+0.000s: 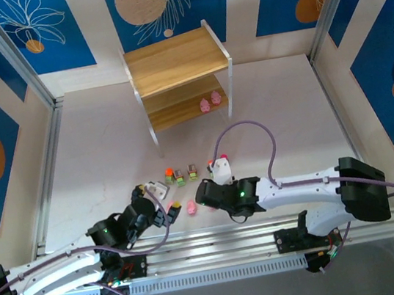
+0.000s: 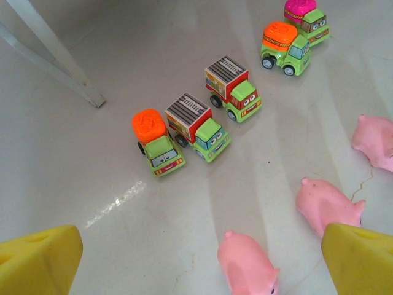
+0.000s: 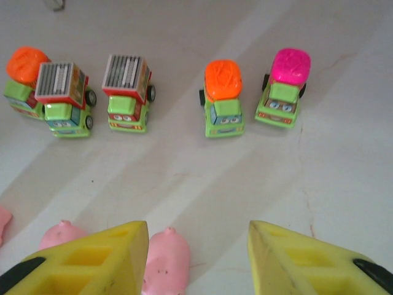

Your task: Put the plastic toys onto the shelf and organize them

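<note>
Five blocky glossy trucks [image 3: 224,101] near worktop's [image 1: 289,119] near edge | two rounded pink pigs [image 1: 210,102] on wooden shelf's [image 1: 176,58] lower board | left jaws wide, empty | right jaws part-open above worktop, empty

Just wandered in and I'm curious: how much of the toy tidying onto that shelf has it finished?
Barely started. Done: two pink pigs sit on the lower board of the shelf. In hand: nothing; the left gripper and right gripper both hang open over the table. Left: three more pigs and five green trucks wait there.
</note>
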Action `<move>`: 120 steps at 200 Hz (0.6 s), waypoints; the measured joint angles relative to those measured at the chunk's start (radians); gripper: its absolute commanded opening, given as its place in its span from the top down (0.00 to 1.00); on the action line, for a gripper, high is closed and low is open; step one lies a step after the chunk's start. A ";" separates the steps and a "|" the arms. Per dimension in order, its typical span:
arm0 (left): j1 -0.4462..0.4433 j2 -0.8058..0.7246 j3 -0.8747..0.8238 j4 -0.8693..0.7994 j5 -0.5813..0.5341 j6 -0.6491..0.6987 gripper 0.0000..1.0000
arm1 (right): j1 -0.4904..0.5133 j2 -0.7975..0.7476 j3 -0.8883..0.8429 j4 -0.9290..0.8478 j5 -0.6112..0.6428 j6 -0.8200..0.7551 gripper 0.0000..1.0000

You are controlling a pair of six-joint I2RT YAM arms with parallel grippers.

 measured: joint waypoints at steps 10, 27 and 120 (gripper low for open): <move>0.000 0.000 0.002 0.003 0.003 0.000 0.00 | 0.009 0.016 0.000 -0.006 -0.001 0.018 0.53; 0.000 0.000 0.003 0.003 0.006 0.000 0.00 | 0.023 0.048 0.000 -0.011 -0.003 0.046 0.53; 0.000 -0.003 0.005 0.004 0.007 0.000 0.00 | 0.066 0.162 0.017 -0.005 -0.035 0.116 0.52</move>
